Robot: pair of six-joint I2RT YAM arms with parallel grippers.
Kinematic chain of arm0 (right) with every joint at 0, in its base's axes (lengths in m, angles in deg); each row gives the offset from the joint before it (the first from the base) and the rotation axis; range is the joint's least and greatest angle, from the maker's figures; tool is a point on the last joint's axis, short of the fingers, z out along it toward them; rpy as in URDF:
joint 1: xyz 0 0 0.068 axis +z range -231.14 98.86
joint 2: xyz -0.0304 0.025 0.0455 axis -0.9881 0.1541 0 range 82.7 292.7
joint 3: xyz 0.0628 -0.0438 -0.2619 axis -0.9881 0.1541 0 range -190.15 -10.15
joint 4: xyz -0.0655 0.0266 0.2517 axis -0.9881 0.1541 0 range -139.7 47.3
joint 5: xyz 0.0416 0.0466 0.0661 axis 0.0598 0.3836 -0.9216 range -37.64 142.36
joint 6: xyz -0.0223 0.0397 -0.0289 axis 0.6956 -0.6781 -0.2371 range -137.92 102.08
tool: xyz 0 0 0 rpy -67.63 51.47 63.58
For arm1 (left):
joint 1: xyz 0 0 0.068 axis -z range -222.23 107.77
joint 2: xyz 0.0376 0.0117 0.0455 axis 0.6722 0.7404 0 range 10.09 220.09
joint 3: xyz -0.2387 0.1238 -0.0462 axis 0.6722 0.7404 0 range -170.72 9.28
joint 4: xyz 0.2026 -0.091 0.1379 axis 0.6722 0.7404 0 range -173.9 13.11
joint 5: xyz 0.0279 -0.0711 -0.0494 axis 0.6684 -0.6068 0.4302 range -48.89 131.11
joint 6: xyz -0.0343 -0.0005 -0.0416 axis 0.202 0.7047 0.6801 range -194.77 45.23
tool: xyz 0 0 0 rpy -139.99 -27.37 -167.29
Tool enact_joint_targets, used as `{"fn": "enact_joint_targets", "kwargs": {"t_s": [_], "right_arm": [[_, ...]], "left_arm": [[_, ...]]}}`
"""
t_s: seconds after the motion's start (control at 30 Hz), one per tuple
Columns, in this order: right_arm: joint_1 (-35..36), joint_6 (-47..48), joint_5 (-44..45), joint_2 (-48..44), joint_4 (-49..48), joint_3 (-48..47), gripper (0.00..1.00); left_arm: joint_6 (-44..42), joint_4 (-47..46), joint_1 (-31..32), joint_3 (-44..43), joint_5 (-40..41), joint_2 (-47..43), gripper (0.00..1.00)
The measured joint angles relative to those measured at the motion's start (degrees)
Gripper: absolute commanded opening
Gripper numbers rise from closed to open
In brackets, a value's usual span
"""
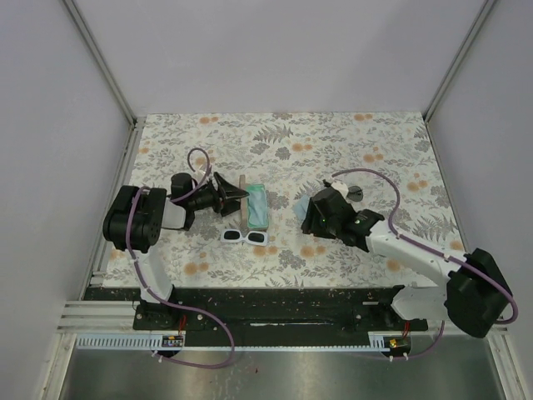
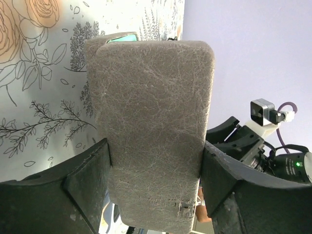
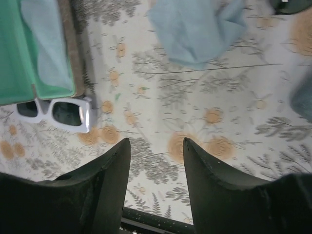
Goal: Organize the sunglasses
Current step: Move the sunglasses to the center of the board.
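The white-framed sunglasses (image 1: 244, 238) with dark lenses lie on the floral table just in front of the open tan case (image 1: 255, 207), which has a teal lining. They also show in the right wrist view (image 3: 54, 111). My left gripper (image 1: 234, 197) is shut on the case's tan lid (image 2: 151, 112), one finger on each side. My right gripper (image 1: 306, 215) is open and empty over bare table, to the right of the case; it also shows in its own wrist view (image 3: 156, 148). A small dark thing (image 1: 354, 192), perhaps the wire-frame pair, lies behind the right wrist.
A light-blue cloth pouch (image 3: 197, 29) lies just beyond my right fingers. A blue-grey object (image 3: 303, 97) shows at the right edge of the right wrist view. The black front rail (image 1: 275, 300) runs along the near table edge. White walls enclose the table.
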Motion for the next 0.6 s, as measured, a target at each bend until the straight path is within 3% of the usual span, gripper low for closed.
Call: {"fn": "enact_joint_targets", "kwargs": {"t_s": [0.3, 0.6], "right_arm": [[14.78, 12.02, -3.58, 17.46, -0.83, -17.00, 0.55], [20.46, 33.40, -7.50, 30.88, -2.67, -28.70, 0.57]], "left_arm": [[17.29, -19.26, -7.63, 1.05, -0.46, 1.33, 0.36], [24.50, -23.12, -13.11, 1.01, -0.37, 2.14, 0.38]]}}
